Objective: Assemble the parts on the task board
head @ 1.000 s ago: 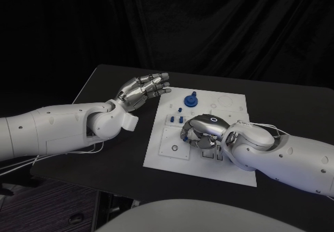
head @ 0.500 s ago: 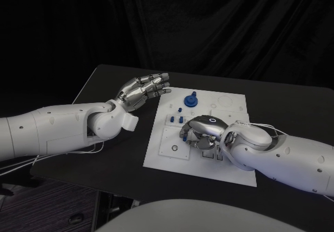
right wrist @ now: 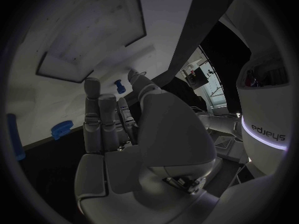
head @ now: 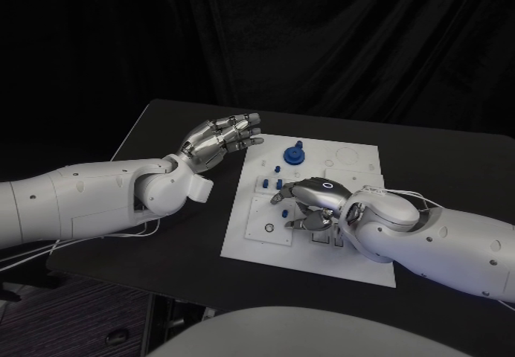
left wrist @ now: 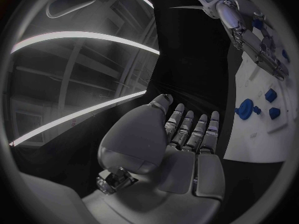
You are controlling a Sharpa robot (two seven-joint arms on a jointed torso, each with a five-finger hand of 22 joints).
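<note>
Meanwhile, over the black table (head: 161, 141), the robot's right hand (head: 311, 199) hovers low above the middle of the flat white rectangular task board (head: 359, 160), fingers spread and slightly curled over a cluster of small blue plastic pegs (head: 274, 183) standing upright in their holes; whether a fingertip pinches one of them cannot be told from where the hand covers the plate. The left hand (head: 222, 138) hangs raised just off the board's far left corner, fingers loosely apart, holding nothing. Farther back on the plate sits a round blue gear-like knob (head: 294, 155) with a short stem. These parts look light, hard and smooth, likely slippery against metal fingers, so each peg would best be taken by its sides near the top with a gentle fingertip pinch, kept upright.
</note>
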